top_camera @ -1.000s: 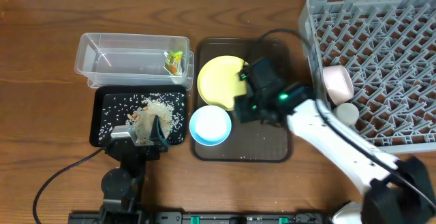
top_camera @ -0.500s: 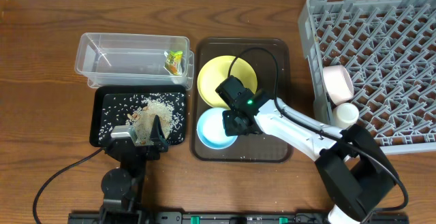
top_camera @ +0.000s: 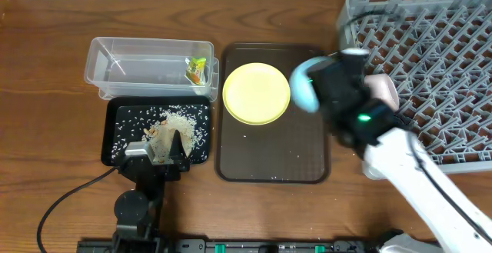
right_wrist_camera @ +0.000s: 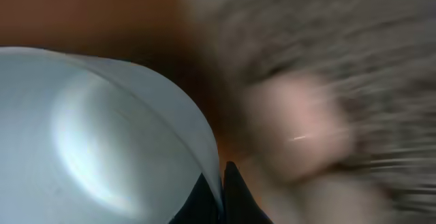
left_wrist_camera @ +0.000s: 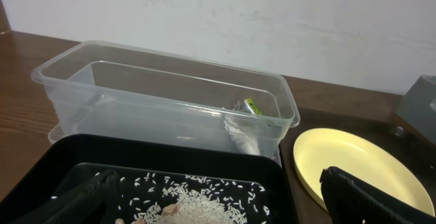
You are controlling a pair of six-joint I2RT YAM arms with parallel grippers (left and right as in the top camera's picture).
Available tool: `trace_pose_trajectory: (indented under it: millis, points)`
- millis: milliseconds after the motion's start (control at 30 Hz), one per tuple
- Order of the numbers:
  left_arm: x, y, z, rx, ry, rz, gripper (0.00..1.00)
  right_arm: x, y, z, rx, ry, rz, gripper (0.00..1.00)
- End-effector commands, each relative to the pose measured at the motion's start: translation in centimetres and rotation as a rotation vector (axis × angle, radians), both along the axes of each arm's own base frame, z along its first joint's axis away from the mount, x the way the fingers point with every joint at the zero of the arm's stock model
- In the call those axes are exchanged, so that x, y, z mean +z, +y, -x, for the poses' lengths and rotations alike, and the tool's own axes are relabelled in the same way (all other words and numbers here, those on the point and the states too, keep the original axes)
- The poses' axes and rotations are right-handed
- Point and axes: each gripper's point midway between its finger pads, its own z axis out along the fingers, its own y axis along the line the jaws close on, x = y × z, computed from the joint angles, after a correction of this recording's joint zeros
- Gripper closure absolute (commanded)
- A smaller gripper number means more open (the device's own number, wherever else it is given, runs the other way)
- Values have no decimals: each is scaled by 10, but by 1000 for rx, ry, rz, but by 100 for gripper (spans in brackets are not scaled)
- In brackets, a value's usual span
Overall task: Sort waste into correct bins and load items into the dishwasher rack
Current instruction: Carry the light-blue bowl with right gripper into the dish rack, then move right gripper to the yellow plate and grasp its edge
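Note:
My right gripper (top_camera: 323,90) is shut on the rim of the light blue bowl (top_camera: 300,95) and holds it above the right part of the brown serving tray, next to the grey dishwasher rack (top_camera: 438,53). In the right wrist view the fingers (right_wrist_camera: 221,193) pinch the bowl's rim (right_wrist_camera: 102,129). The yellow-green plate (top_camera: 256,92) lies on the serving tray. The white bowl (top_camera: 384,91) sits at the rack's left edge. The green-and-orange wrapper (top_camera: 197,70) lies in the clear tub (top_camera: 131,57). Rice (top_camera: 181,124) lies in the black tray (top_camera: 114,134). My left gripper (top_camera: 157,154) is open at that tray's front edge. The cup is in the rack and the chopsticks are hidden.
The dark brown serving tray (top_camera: 277,153) lies between the bins and the rack. In the left wrist view I see the clear tub (left_wrist_camera: 136,94), the wrapper (left_wrist_camera: 249,106), the black tray (left_wrist_camera: 170,159), rice (left_wrist_camera: 197,200) and the plate (left_wrist_camera: 354,163).
My right gripper closed on the light blue bowl, lifted it off the brown serving tray and carried it right toward the rack. The left arm has not moved.

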Motion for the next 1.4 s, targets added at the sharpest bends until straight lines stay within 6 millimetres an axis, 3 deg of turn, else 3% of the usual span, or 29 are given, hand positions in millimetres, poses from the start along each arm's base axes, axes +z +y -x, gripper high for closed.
trace_pose_trajectory:
  millis: [0, 100, 233, 400, 533, 733, 933, 1033, 1100, 1133, 1300, 1367]
  points:
    - [-18, 1, 0, 2, 41, -9, 5, 65, -94, 15, -358, -196, 315, 99]
    - [-18, 1, 0, 2, 41, -9, 4, 75, -138, 21, -491, -181, 405, 99]
    - [-18, 1, 0, 2, 41, -9, 5, 65, -186, 22, -608, -96, 463, 99]
    - [-18, 1, 0, 2, 41, -9, 5, 39, -223, 13, -651, 56, 551, 99]
    - [-18, 1, 0, 2, 41, -9, 4, 10, -233, -1, -618, 174, 611, 99]
    - [-18, 1, 0, 2, 41, -9, 5, -29, -219, -21, -515, 304, 677, 99]
    - [-18, 1, 0, 2, 41, -9, 5, -43, -194, -29, -401, 375, 731, 98]
    - [-18, 1, 0, 2, 41, -9, 5, -43, -175, -34, -352, 363, 740, 82]
    - [-18, 1, 0, 2, 41, -9, 5, -45, -163, -38, -316, 352, 734, 58]
    - [-18, 1, 0, 2, 41, -9, 4, -46, -156, -40, -294, 346, 724, 52]
    - [-18, 1, 0, 2, 41, -9, 5, -33, -119, -46, -181, 261, 642, 38]
    - [-18, 1, 0, 2, 41, -9, 5, -24, -95, -47, -95, 213, 568, 34]
